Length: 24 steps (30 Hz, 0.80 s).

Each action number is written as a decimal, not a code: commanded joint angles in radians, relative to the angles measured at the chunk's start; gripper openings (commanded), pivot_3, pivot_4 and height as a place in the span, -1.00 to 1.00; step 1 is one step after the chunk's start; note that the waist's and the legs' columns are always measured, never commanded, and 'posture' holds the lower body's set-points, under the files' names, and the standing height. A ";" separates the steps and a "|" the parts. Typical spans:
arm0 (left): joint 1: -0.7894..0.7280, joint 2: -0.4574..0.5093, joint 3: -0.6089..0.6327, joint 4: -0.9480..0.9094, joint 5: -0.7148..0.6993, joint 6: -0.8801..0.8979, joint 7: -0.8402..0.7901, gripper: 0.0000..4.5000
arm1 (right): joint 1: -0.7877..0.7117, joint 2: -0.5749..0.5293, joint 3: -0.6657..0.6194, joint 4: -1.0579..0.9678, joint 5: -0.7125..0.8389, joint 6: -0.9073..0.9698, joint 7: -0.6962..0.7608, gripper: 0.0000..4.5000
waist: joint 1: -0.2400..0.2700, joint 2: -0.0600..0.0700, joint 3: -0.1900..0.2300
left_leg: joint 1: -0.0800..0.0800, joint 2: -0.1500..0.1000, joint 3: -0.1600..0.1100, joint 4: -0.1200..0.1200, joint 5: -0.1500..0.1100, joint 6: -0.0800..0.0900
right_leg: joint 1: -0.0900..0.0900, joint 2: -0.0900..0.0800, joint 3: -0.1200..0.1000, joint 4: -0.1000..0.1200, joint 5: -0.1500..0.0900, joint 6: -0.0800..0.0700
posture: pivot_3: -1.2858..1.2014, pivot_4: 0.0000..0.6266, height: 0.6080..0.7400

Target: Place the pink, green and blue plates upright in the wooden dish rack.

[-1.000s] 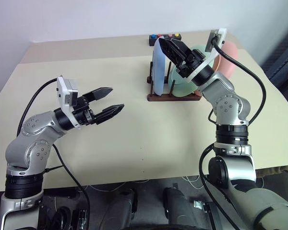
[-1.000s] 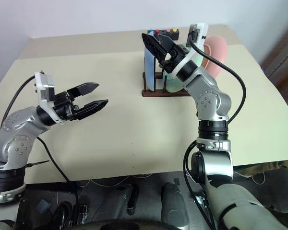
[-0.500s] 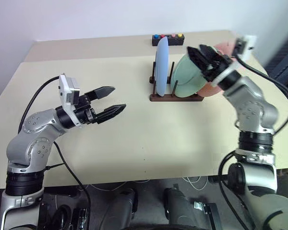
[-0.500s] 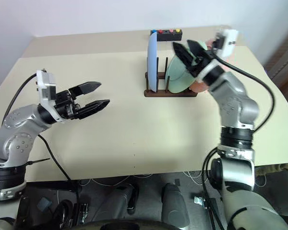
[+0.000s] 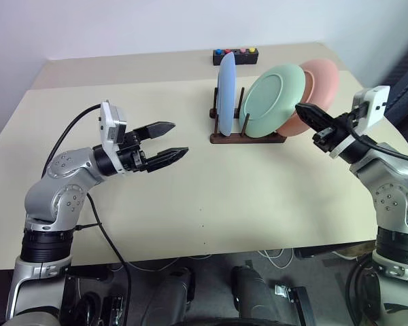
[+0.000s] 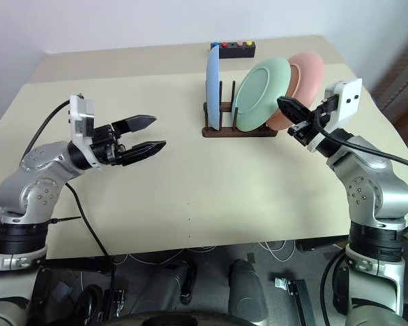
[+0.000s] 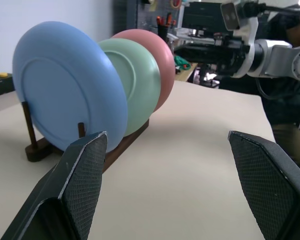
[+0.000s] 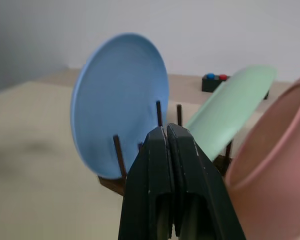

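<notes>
Nearest the robot, the left gripper (image 5: 168, 141) hangs over the near left part of the plain beige table (image 5: 190, 197), its two black fingers spread wide with nothing between them, pointing towards the right and slightly away; the tabletop beneath it is bare. On the right side, a little farther in, the right gripper (image 5: 303, 111) hovers above the table with its two black fingers pressed flat together, holding nothing; its tips point left towards the rack and stand just in front of the pink plate's rim, apart from it.

Farther back, right of centre, the small dark brown wooden dish rack (image 5: 247, 138) sits on the table with thin upright pegs rising from its base rails; all three plates stand in it. The light blue round plate (image 5: 226, 94) is at the left end, almost fully upright and seen nearly edge-on; the pale mint green round plate (image 5: 275, 100) is next to the right, leaning back to the right; the salmon pink round plate (image 5: 317, 85) is at the right end, behind the green one, tilted the same way and partly covered by it; whether green and pink touch cannot be told.

At the far edge of the table, behind the rack, lies a small black box with coloured buttons (image 5: 235, 53).
</notes>
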 commanded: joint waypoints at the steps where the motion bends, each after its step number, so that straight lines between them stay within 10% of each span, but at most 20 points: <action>1: -0.017 0.004 0.009 -0.014 0.002 -0.015 -0.009 0.77 | 0.035 -0.009 0.027 -0.008 -0.072 -0.078 0.010 -0.98 | 0.000 0.000 0.000 | 0.000 0.000 0.000 0.000 0.000 0.000 | 0.000 0.000 0.000 0.000 0.000 0.000 | 0.03 -0.52 1.00; 24: -0.003 0.014 0.019 -0.043 0.001 -0.002 0.003 0.77 | -0.053 0.058 0.131 0.254 -0.265 -0.320 0.021 -0.98 | -0.001 0.000 0.000 | 0.000 0.000 0.000 0.001 0.000 0.000 | 0.000 0.000 0.000 0.000 0.000 0.000 | 0.03 -0.52 1.00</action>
